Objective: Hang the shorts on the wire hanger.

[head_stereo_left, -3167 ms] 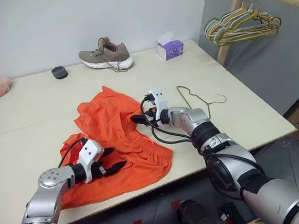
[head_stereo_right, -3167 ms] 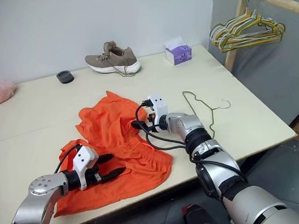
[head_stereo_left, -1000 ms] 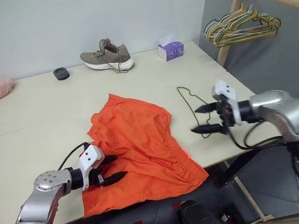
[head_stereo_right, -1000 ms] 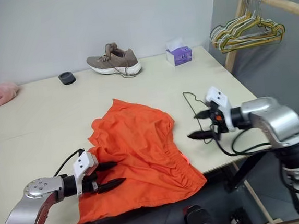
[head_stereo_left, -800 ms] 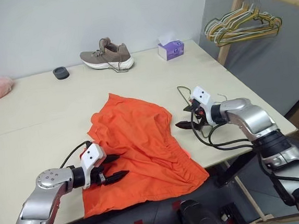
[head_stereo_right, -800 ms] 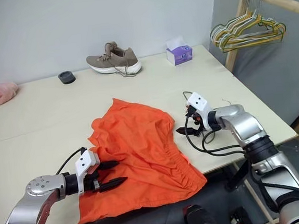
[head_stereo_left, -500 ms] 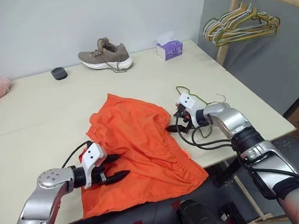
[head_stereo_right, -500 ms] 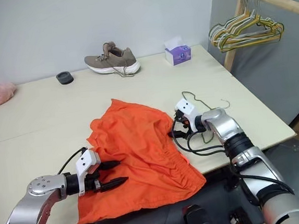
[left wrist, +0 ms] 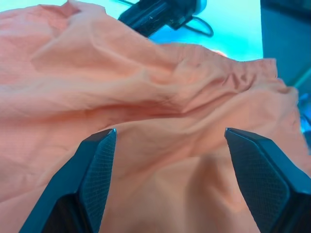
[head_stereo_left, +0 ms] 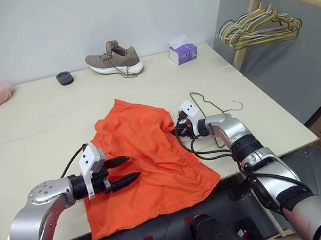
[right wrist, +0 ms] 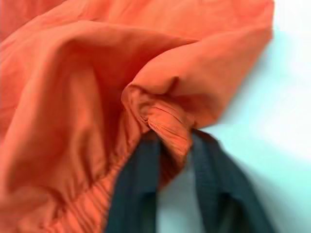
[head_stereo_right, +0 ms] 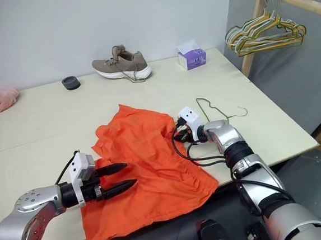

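Head stereo pair overlooking table [head_stereo_left: 37, 125], wrist cameras close on shorts [right wrist: 73, 97]

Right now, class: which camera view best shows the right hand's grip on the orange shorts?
The right wrist view: its two black fingers pinch a fold of the shorts close up. The head views show the right hand at the shorts' edge, grip hidden; the left wrist view shows it far off.

Silver-grey jointed arms, white wrist blocks, looping black cables, black two-fingered pincers [head_stereo_left: 121, 170].
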Available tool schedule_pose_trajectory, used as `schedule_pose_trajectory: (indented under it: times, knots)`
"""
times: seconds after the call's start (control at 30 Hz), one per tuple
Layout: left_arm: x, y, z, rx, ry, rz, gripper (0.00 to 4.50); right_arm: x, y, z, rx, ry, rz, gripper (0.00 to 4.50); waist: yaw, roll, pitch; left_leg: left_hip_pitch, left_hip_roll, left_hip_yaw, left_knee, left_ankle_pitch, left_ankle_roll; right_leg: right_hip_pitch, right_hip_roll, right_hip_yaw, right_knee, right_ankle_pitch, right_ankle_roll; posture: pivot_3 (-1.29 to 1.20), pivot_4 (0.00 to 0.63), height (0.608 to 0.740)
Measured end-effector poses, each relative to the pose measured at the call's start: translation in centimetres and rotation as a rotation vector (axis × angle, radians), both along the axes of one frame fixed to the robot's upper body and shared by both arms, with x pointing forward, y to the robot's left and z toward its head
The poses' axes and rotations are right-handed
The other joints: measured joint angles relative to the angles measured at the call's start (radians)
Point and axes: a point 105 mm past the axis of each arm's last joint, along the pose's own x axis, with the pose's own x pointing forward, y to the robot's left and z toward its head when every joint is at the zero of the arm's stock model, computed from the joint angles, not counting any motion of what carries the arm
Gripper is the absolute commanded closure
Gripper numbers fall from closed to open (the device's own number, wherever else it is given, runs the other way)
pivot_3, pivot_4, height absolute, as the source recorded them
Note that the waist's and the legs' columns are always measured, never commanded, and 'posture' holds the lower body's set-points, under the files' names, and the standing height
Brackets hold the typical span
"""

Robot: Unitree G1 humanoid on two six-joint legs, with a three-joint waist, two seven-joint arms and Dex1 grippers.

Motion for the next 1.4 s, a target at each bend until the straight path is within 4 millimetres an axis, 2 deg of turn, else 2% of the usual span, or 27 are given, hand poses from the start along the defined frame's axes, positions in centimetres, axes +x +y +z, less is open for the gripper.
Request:
schedule_pose_trajectory:
  times: [0.27,0.5,0.57,0.63,0.73,0.9,1.0,1.07,1.2,1.3,1.4]
  knots:
    - [0.4,1.1,-0.2,0.043,-0.008,0.042,0.73,1.1,-3.1,3.8,-0.116,-0.222,-0.009,4.48,0.021,0.0,0.0,0.0,0.0,0.0,0.0,0.0,0.0,0.0,0.0,0.0,-0.001,0.0,0.0,-0.19,0.058,0.74]
    - [2.6,2.8,-0.4,0.126,-0.111,0.141,0.73,0.2,-4.9,3.6,-0.299,-0.355,0.026,4.48,0.028,0.0,0.0,0.0,0.0,0.001,0.0,0.0,0.0,0.0,0.0,0.001,-0.001,0.0,0.0,-0.22,0.068,0.74]
    - [2.9,2.3,-0.7,0.13,-0.127,0.13,0.73,0.5,-4.8,3.7,-0.312,-0.385,0.003,4.48,0.026,0.0,0.0,0.0,0.0,0.001,0.0,0.0,0.0,0.0,0.0,0.001,-0.001,0.0,0.0,-0.22,0.068,0.74]
    - [3.1,1.8,-0.9,0.128,-0.134,0.113,0.73,0.3,-3.8,3.8,-0.273,-0.374,0.012,4.48,0.019,0.0,0.0,0.0,0.0,0.001,0.0,0.0,0.0,0.0,0.0,0.001,0.0,0.0,0.0,-0.22,0.068,0.74]
    - [3.3,1.2,-1.1,0.126,-0.137,0.09,0.73,0.0,-2.6,4.0,-0.221,-0.354,0.02,3.73,0.015,0.0,0.0,0.0,0.0,0.001,0.0,0.0,0.0,0.0,0.0,0.0,0.0,0.0,0.0,-0.22,0.069,0.74]
    - [3.6,0.8,-1.4,0.113,-0.139,0.085,0.73,-0.3,-2.3,4.8,-0.211,-0.363,0.016,1.98,0.017,0.0,0.0,0.0,0.0,0.0,0.0,0.0,0.0,0.0,0.0,0.0,0.0,0.0,0.0,-0.22,0.071,0.74]
    - [3.6,0.6,-1.5,0.109,-0.137,0.08,0.73,-0.1,-3.9,5.6,-0.206,-0.378,-0.041,0.94,0.022,0.0,0.0,-0.001,0.0,0.0,0.0,0.0,0.0,0.0,0.0,0.0,-0.001,0.0,0.0,-0.22,0.073,0.74]
    - [3.6,0.5,-1.6,0.102,-0.136,0.08,0.73,0.2,-5.9,6.7,-0.191,-0.387,-0.118,0.27,0.028,0.0,0.0,-0.001,0.0,0.0,0.0,0.0,0.0,0.0,0.0,0.0,-0.001,0.0,0.0,-0.22,0.075,0.74]
    - [3.5,0.0,-1.6,0.068,-0.128,0.076,0.73,0.1,-8.9,8.4,-0.105,-0.381,-0.262,0.27,0.036,0.0,0.0,0.0,0.0,0.0,0.0,0.0,0.0,0.0,0.0,0.0,-0.001,0.0,0.0,-0.22,0.079,0.74]
    - [3.5,-0.3,-1.4,0.055,-0.133,0.067,0.73,-0.1,-11.3,7.6,-0.061,-0.341,-0.39,0.27,0.037,0.0,0.0,0.0,0.0,0.001,0.0,0.0,0.0,0.0,0.0,0.001,-0.001,0.0,0.0,-0.23,0.082,0.74]
    - [3.7,-0.5,-1.2,0.052,-0.141,0.059,0.73,0.5,-14.3,6.1,-0.058,-0.28,-0.589,0.27,0.036,0.0,0.0,0.0,0.0,0.002,0.001,0.0,0.0,0.0,0.0,0.002,-0.001,0.0,0.0,-0.23,0.083,0.74]
